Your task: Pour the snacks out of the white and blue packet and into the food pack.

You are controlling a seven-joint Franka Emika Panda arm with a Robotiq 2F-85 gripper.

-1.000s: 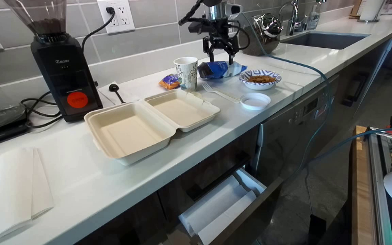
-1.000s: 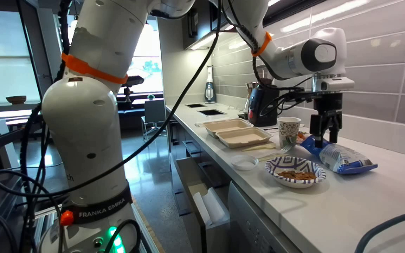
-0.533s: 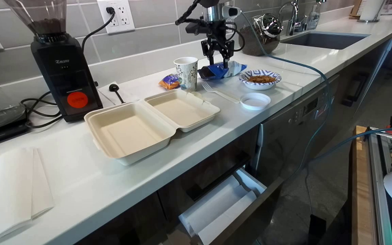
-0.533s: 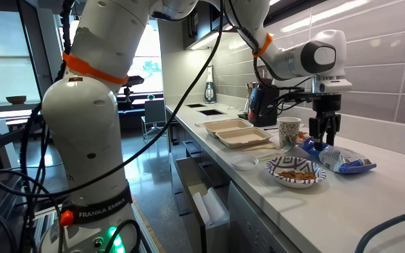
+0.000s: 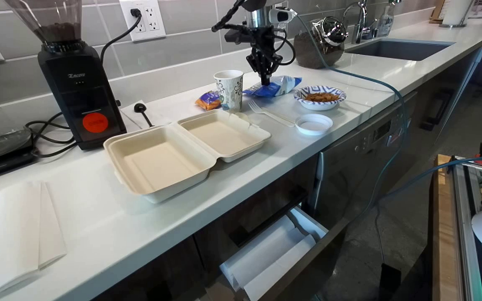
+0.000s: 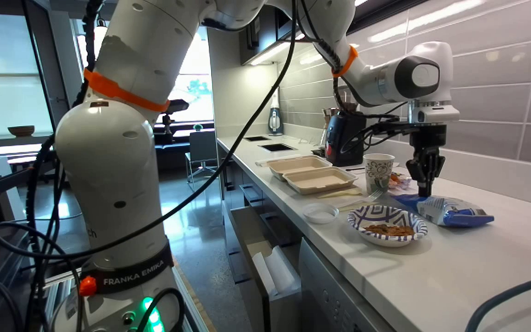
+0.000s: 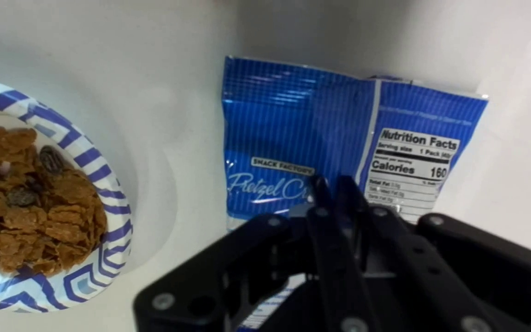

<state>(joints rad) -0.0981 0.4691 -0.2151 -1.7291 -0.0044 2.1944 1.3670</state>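
Wrist view: hand (image 7: 334,185) pinching packet (image 7: 288,129)

Lies toward wall edge of desk (image 5: 98,213), gripped off-centre, presumably leaving one end free to tip. Food pack (image 5: 161,159) unfolded nearer the front edge, likely so snacks can drop in. Snacks themselves not in sight.
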